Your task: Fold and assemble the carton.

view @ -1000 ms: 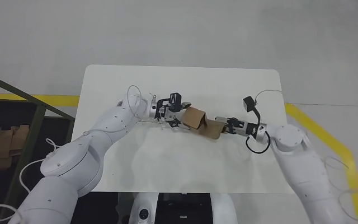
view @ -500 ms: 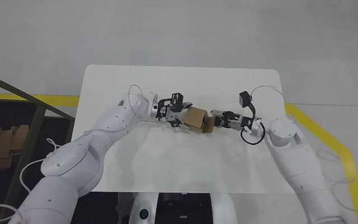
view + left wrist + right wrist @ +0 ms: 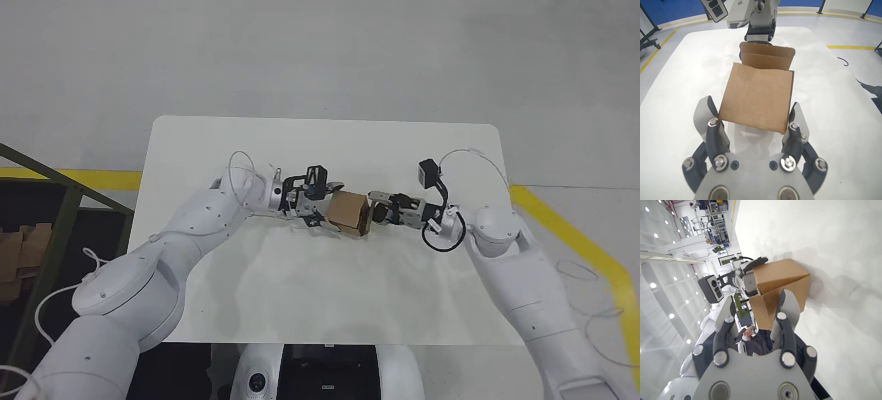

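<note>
Left gripper [image 3: 753, 102]: clamped on 1 end of the carton [image 3: 347, 210], a finger on each side edge
Right gripper [image 3: 756, 294]: fingers half open, 1 finger laid against the end flap [image 3: 765, 56]
Carton: brown, held up over mid table [image 3: 300, 290], right between the 2 grippers
Table: plain white
</note>
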